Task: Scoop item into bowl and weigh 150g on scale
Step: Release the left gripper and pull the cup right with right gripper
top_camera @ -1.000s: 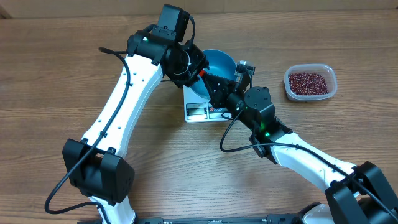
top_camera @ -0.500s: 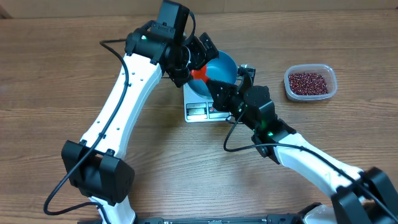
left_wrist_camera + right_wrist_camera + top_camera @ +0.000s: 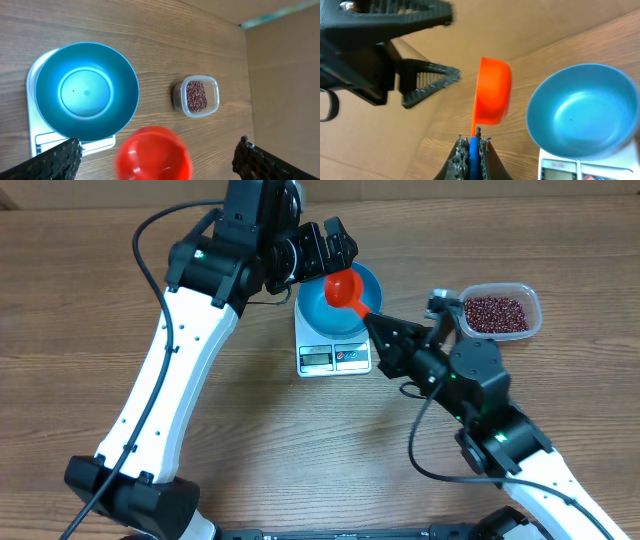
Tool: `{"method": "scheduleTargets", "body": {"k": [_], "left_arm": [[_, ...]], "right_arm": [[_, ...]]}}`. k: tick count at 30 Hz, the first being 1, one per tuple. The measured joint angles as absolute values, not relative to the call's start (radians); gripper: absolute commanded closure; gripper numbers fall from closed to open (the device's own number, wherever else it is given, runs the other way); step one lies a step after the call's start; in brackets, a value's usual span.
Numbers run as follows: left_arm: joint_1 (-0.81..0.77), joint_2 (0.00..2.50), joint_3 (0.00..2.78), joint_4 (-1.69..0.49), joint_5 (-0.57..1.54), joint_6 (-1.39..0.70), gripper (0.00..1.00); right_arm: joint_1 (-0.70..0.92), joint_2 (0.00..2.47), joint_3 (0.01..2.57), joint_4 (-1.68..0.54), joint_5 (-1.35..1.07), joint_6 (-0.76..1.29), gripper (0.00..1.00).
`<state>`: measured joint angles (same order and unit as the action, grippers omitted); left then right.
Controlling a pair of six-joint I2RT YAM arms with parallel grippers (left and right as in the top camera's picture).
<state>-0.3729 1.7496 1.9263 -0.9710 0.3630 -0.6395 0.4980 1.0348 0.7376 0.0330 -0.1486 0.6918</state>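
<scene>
The blue bowl (image 3: pixel 345 315) stands empty on the white scale (image 3: pixel 334 358). The red-brown beans (image 3: pixel 494 312) lie in a clear tub at the right. My right gripper (image 3: pixel 373 321) is shut on the blue handle of a red scoop (image 3: pixel 343 288), whose cup hangs above the bowl's far rim. In the right wrist view the scoop (image 3: pixel 492 91) sticks up from the right gripper (image 3: pixel 474 136), left of the bowl (image 3: pixel 580 111). My left gripper (image 3: pixel 326 246) is open above and behind the scoop. The left wrist view looks down on the bowl (image 3: pixel 87 90), scoop (image 3: pixel 154 156) and beans (image 3: pixel 196 96), with the left gripper (image 3: pixel 159 150) spread wide.
The clear plastic tub (image 3: pixel 535 320) stands on the wooden table right of the scale. The scale's display and buttons (image 3: pixel 335 357) face the front. A cardboard wall (image 3: pixel 285 75) rises behind the table. Cables trail from both arms.
My left gripper has opened, let go of the scoop and risen toward the back. The right arm has drawn back to the right, carrying the scoop over the bowl.
</scene>
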Motion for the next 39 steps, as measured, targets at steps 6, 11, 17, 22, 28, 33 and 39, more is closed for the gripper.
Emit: {"method": "scheduleTargets", "body": {"k": [6, 11, 17, 22, 28, 33, 39], "left_arm": [[-0.373, 1.746, 1.927, -0.987, 0.363, -0.556, 0.0], [-0.373, 1.746, 1.927, -0.994, 0.363, -0.512, 0.0], [-0.373, 1.746, 1.927, -1.021, 0.348, -0.469, 0.0], [-0.373, 1.746, 1.927, -1.085, 0.285, -0.459, 0.0], [-0.373, 1.746, 1.927, -1.123, 0.217, -0.431, 0.0], [-0.373, 1.746, 1.927, -1.127, 0.183, -0.407, 0.0], [-0.373, 1.746, 1.888, -1.103, 0.144, -0.389, 0.06]], "right_arm": [[0.45, 0.939, 0.738, -0.088, -0.145, 0.684, 0.96], [0.416, 0.876, 0.738, -0.17, -0.141, 0.68, 0.97], [0.401, 0.844, 0.738, -0.254, -0.141, 0.68, 0.96], [0.401, 0.843, 0.738, -0.262, -0.141, 0.68, 0.96], [0.4, 0.843, 0.738, -0.273, -0.131, 0.627, 0.96], [0.397, 0.843, 0.738, -0.293, -0.126, 0.588, 0.96], [0.347, 0.842, 0.738, -0.352, -0.122, 0.561, 0.97]]}}
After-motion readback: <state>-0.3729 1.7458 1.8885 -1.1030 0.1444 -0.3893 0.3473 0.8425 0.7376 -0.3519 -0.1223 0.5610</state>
